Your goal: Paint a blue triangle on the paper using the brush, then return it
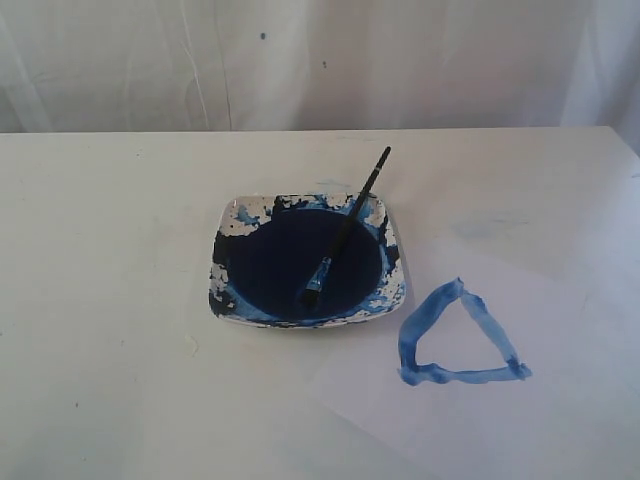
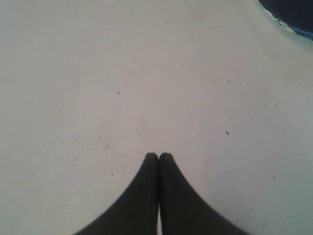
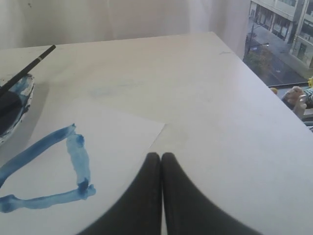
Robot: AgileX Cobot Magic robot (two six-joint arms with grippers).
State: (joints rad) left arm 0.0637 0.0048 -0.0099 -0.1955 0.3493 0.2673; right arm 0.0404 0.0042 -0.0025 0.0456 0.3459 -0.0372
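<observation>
The blue triangle (image 1: pixel 458 338) is painted on the paper (image 1: pixel 560 420) at the right front of the table; the right wrist view shows the triangle (image 3: pixel 49 166) and the paper (image 3: pixel 117 134) too. The brush (image 1: pixel 345 228) lies in the square dish (image 1: pixel 395 290), bristles in the dark navy paint, handle leaning over the far rim. Its handle end (image 3: pixel 29 66) shows in the right wrist view. My right gripper (image 3: pixel 161 155) is shut and empty, held up in front of the paper. My left gripper (image 2: pixel 158 155) is shut and empty above bare tabletop, with the dish's rim (image 2: pixel 288 27) at a corner of its view. Neither arm appears in the exterior view.
A white curtain (image 1: pixel 320 60) hangs behind the table. The right wrist view shows the table's far right edge (image 3: pixel 254 73) with a window and a street outside. A faint bluish smear (image 1: pixel 485 228) marks the table right of the dish.
</observation>
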